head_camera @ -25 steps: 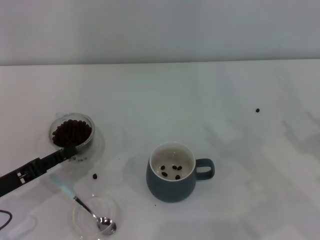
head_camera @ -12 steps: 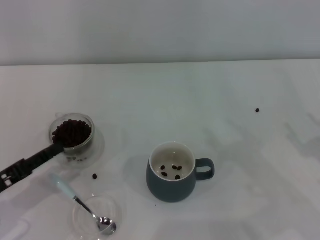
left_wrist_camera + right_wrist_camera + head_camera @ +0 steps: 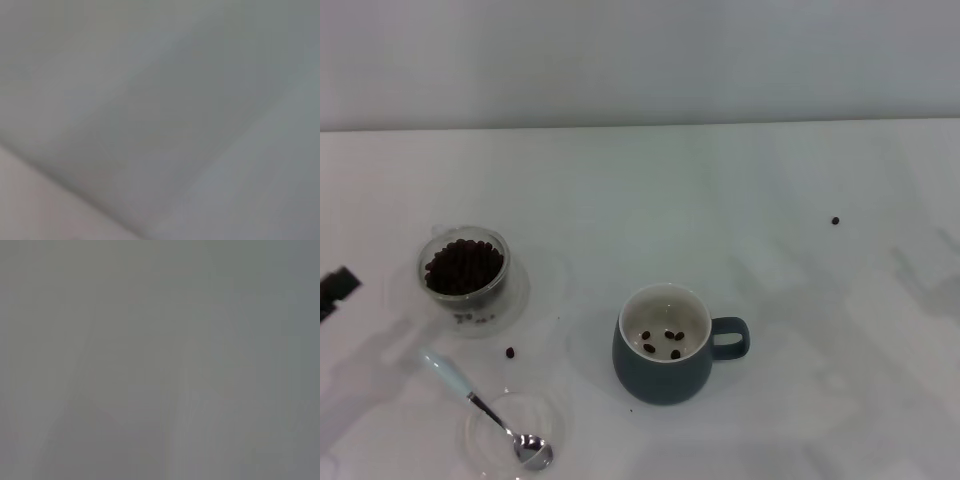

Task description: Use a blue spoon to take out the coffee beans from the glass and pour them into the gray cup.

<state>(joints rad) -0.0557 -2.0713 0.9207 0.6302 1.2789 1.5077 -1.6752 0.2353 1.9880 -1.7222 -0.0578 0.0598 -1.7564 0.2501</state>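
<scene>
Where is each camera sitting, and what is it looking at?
Head view: up on the robot's head, looking down at the table with the glass, gray cup and blue spoon; only the left gripper tip shows, at the left edge.
Left wrist view: only blank pale surface, no robot parts.
Right wrist view: blank gray, no robot parts.
Shared: nothing recognisable.

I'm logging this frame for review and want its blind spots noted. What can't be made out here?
- Left gripper: head view's left edge cuts it off, so its fingers are unseen.
- Right gripper: in no view.
- Both wrist views: featureless blur.
- Blue spoon: bowl seen through the clear dish, contents unreadable.
</scene>
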